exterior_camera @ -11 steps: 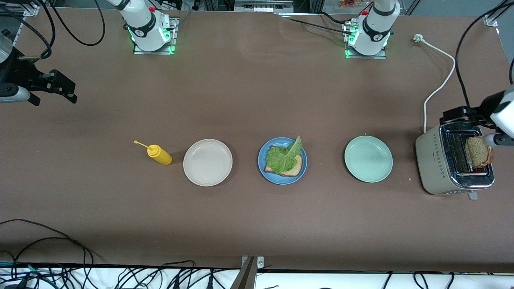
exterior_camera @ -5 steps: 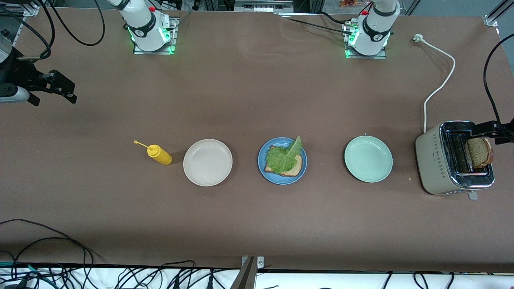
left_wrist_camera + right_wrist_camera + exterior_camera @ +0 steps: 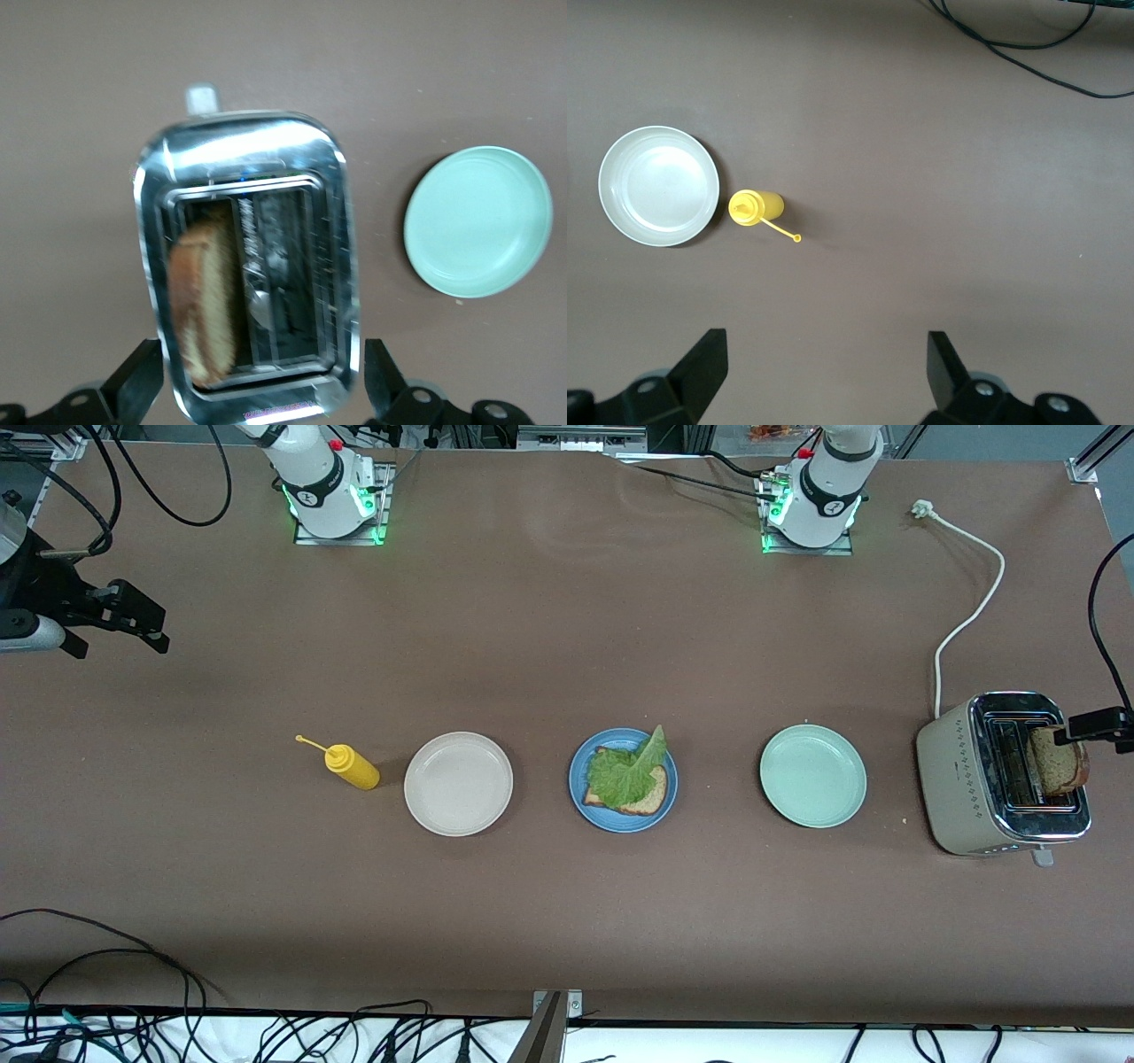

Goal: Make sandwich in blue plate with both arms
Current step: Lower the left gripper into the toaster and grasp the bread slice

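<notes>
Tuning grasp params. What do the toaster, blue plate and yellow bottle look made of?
Toaster: likely metal top, polished chrome, since it mirrors its surroundings in the left wrist view; pale matte sides, metal or plastic, unclear.
Blue plate: probably plastic or melamine, matte, even colour without glare.
Yellow bottle: looks like soft squeeze plastic, smooth, with a thin moulded nozzle.

Even overhead light, soft shadows; toaster (image 3: 248,266) blurred

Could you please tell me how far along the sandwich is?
Done: one bread slice topped with lettuce lies on the blue plate. In hand: the open left gripper hangs over the toaster, above the second slice. Left: lifting and placing it. The right gripper waits, open.
</notes>
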